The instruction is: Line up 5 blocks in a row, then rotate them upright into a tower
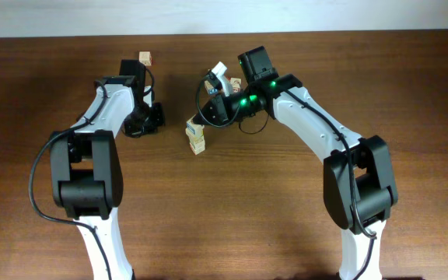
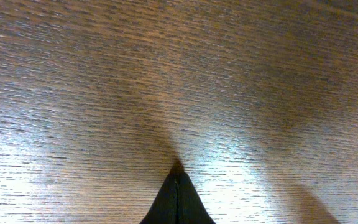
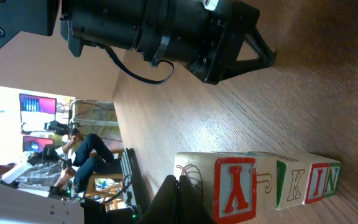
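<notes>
Right gripper (image 3: pixel 179 198) pinched shut and empty, tips at the top of the block stack
Closed jaws look set to nudge, not grasp; stack of small light-wood printed letter cubes (image 3: pixel 260 183) stands mid-table, one on top of another, red Y nearest; left gripper (image 2: pixel 178 190) also closed, empty, tip down at bare brown wooden table (image 2: pixel 104 74), seemingly parked aside; lone wooden cube (image 1: pixel 145 57) farthest

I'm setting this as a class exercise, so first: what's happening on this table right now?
The right gripper, jaws shut, sits at the top of a stack of lettered wooden blocks on the table, close against the top block but not gripping it. The left gripper, also shut, points at bare wood away from them. A lone block lies apart near the far edge.
</notes>
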